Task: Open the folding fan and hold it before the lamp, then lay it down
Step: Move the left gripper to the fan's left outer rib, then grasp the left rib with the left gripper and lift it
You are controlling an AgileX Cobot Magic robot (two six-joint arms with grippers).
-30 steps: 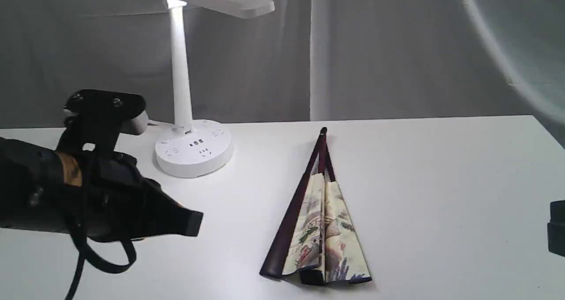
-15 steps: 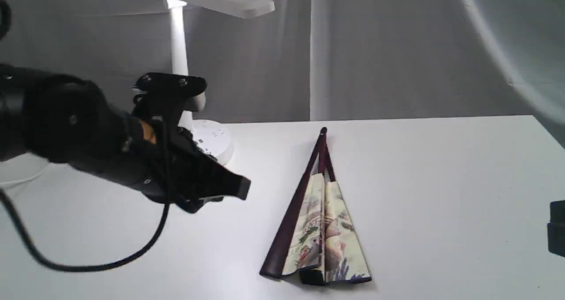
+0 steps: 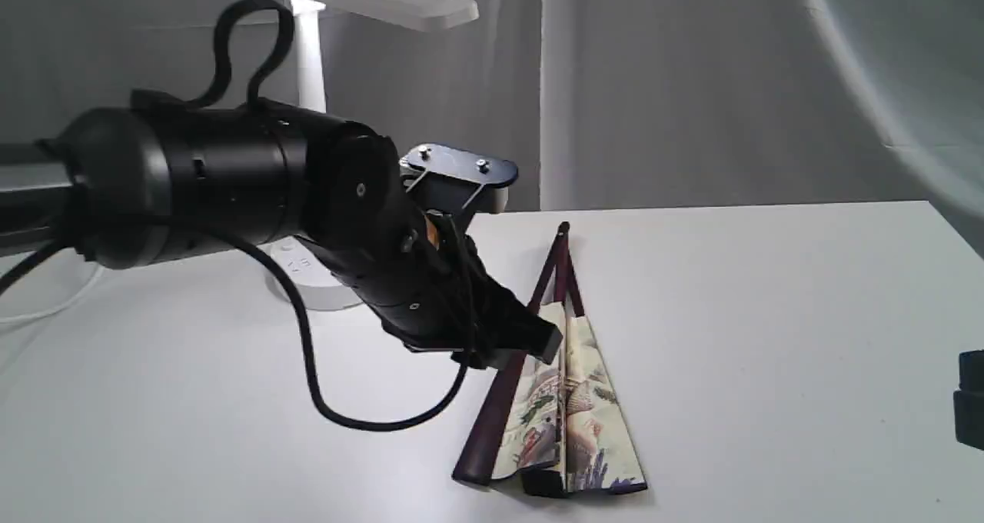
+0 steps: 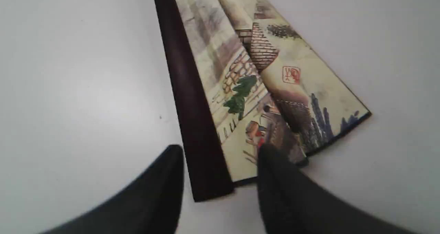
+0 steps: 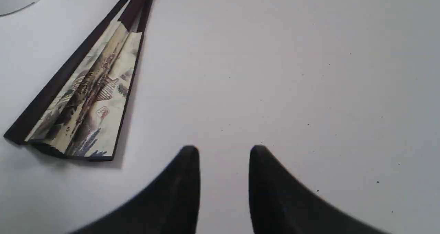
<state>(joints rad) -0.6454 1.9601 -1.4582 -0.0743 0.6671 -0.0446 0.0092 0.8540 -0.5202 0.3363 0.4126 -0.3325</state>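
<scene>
**Left claw above the fan's guard: pinch and skid risk**

The folding fan (image 3: 569, 423) lies flat on the table (image 3: 769, 315), partly spread. It sits well apart from the lamp (image 3: 311, 123), on the lamp's right-arm side.

On the left gripper (image 4: 220, 151) the jaws are apart and hold nothing. One finger sits outside the dark guard (image 4: 189, 106), the other over painted paper. The right gripper (image 5: 223, 149) is also apart and empty, farther from the lamp than the fan.

Risks, as judged:
- Closing once down at the fan could trap pleats against the guard and crease or tear the paper.
- The guard is slim and lies flat, so the fingertips may skate off it or shove the fan across the smooth top.
- A one-guard lift may let the fan swing on its pivot toward the lamp.
</scene>
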